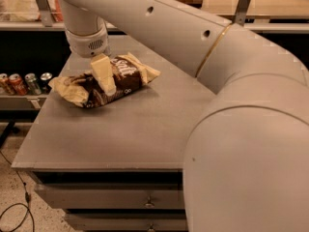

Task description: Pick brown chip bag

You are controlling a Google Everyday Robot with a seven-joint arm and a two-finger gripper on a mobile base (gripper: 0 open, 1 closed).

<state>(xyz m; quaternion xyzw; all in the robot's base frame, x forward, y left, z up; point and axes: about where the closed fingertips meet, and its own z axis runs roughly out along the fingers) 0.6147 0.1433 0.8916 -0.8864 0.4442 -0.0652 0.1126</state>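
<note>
The brown chip bag [128,75] lies flat on the grey table [145,129], towards its back left. It is dark brown and wrinkly, with pale tan ends and white lettering. My gripper [105,81] comes down from the white wrist [87,37] and hangs just above the middle of the bag, covering part of it. The bag lies on the table surface.
My big white arm [231,105] fills the right half of the view and hides the table's right side. Several drink cans [24,83] stand on a low shelf to the left. Drawers [111,197] sit under the table front, and a cable [19,211] lies on the floor.
</note>
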